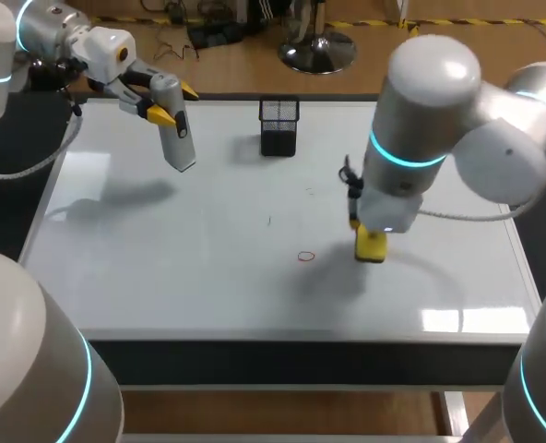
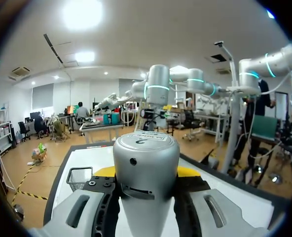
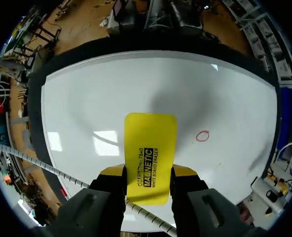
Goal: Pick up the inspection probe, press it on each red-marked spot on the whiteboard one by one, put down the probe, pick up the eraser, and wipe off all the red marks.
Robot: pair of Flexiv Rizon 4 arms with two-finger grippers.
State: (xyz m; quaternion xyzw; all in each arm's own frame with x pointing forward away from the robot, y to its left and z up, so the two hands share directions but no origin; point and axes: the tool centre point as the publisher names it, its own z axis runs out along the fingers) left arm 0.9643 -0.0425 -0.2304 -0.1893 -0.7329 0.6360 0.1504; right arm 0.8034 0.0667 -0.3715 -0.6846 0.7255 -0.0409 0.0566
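Right tool (image 3: 148, 174) clamped on yellow eraser (image 3: 151, 143), held above whiteboard (image 3: 87, 108), red mark (image 3: 202, 136) just beside. Left tool (image 1: 174, 103) clamped on probe (image 1: 181, 143) above whiteboard's far corner.

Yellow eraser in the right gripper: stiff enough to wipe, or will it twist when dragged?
Probably stiff: the eraser shows a flat, straight-edged slab shape in the right gripper. Held near one end, so it might pivot under drag. The whiteboard looks glossy, so it should slide easily.
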